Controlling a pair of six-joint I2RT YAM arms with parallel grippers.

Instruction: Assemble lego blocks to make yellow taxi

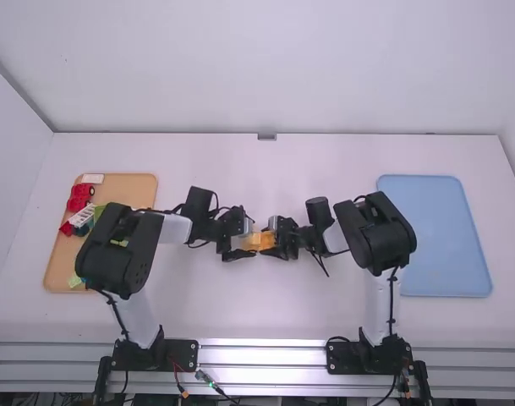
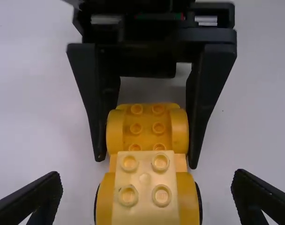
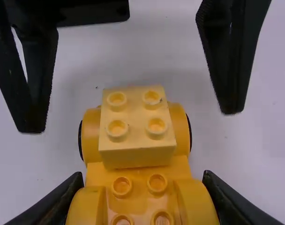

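Right wrist view: yellow base (image 3: 144, 196) sits clamped in the right hand (image 1: 273, 238), left hand (image 1: 245, 240) open around its pale block (image 3: 136, 112)

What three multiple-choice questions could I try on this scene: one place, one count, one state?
1. Where is the pale yellow block?
A. On the blue tray
B. On the car base
C. On the tan tray

2. How many studs top that block?
A. Four
B. Two
C. Eight

3. How do the tools stand?
A. Both open
B. Both closed on the base
C. Right closed on the base, left open

Key:
1 B: it sits on the base's end, between two wheel arches.
2 A: two rows of two show.
3 C: the right tool presses both sides; the left tool has its fingers wide apart.
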